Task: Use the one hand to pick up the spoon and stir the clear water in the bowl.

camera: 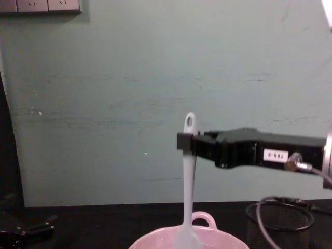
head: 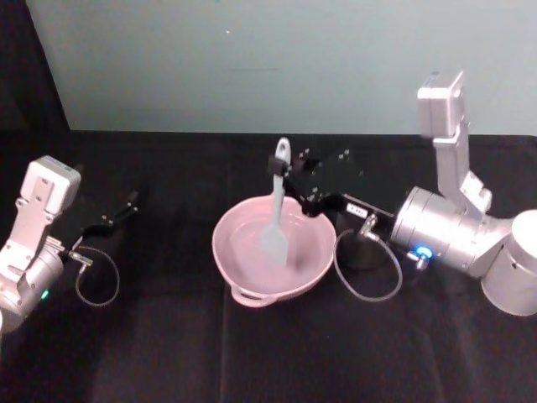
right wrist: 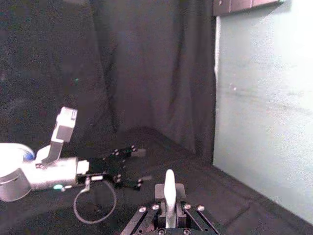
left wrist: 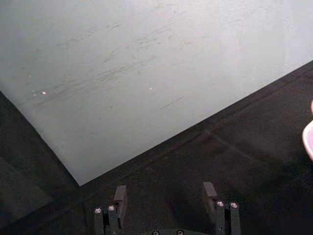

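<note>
Right gripper [head: 292, 178], a black flat-jawed unit on a silver cylindrical wrist, enters from the right of the head view. It is clamped on the upper handle of the long slim white plastic spoon [head: 276, 220], just below the hole at the handle's end. The spoon stands nearly upright at frame centre. Its broad head is down inside the pale pink round ceramic bowl [head: 298, 281], in the clear water [head: 247, 248], which barely shows against the pink. Whether the head touches the bowl's floor cannot be told.

The bowl sits at centre on the black cloth-covered table [head: 168, 353], its loop handle toward the lower edge of the head view. A black wire-mesh cup [camera: 280, 225] stands just beside the bowl on its right, beneath the wrist.

Left gripper [head: 126, 207] is parked at mid-left, well apart from the bowl, jaws spread and holding nothing.
</note>
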Tool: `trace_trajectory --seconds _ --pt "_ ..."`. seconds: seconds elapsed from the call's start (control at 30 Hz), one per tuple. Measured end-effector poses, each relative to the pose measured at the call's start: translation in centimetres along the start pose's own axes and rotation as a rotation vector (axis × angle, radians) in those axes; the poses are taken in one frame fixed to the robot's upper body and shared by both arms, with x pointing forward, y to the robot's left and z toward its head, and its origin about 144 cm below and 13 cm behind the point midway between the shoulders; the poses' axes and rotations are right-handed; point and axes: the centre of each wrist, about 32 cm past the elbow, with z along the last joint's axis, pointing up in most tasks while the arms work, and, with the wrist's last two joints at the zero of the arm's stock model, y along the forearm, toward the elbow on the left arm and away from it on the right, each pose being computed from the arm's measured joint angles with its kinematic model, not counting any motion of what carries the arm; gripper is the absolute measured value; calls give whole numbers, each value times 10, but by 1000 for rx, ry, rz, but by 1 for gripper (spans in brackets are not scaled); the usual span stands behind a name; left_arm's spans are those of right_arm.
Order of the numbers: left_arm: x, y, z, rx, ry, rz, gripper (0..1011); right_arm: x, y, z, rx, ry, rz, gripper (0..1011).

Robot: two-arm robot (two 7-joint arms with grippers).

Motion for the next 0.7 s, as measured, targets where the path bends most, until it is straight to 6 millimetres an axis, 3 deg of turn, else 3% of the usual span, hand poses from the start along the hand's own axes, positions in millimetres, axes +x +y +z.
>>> trace_trajectory --seconds 0.4,0.7 --pt "0 0 0 0 0 0 1011 -8 14 -21 -18 62 50 114" --pt "0 0 0 0 0 0 1011 -8 38 -36 -5 66 19 114"
